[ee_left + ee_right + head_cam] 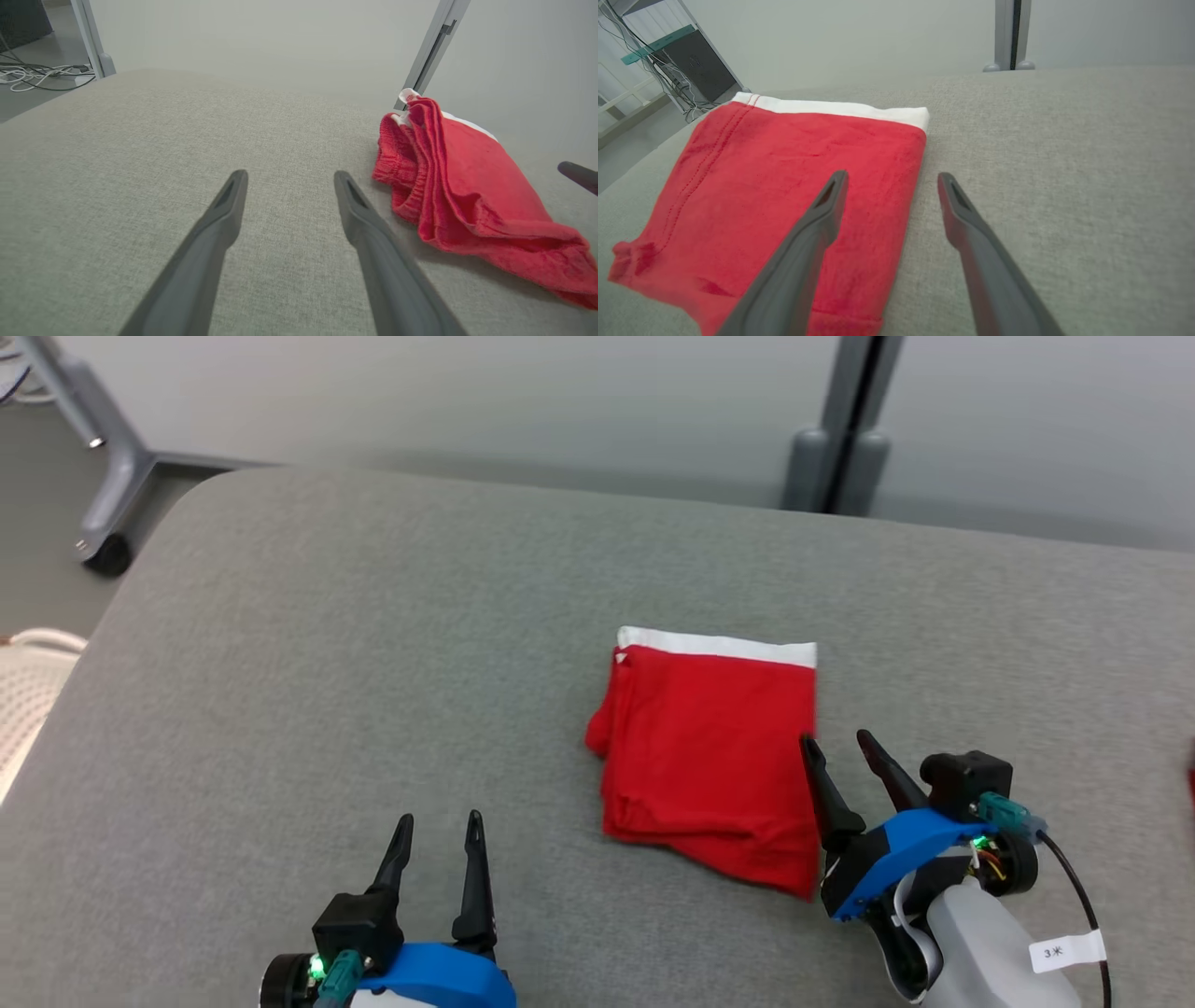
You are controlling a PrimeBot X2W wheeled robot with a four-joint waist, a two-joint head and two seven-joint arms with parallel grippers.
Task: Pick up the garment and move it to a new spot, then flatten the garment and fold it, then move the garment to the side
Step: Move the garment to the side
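**Red on grey**

At centre frame you have a red garment (pixel 709 756) with a white band (pixel 717 646) along its upper edge. The table top under it is a plain grey weave. Your left gripper (pixel 439 821), at lower left, and right gripper (pixel 836 739), at lower right, are black-fingered and blue-bodied, each lit green. The post (pixel 845 420) at upper right is grey.
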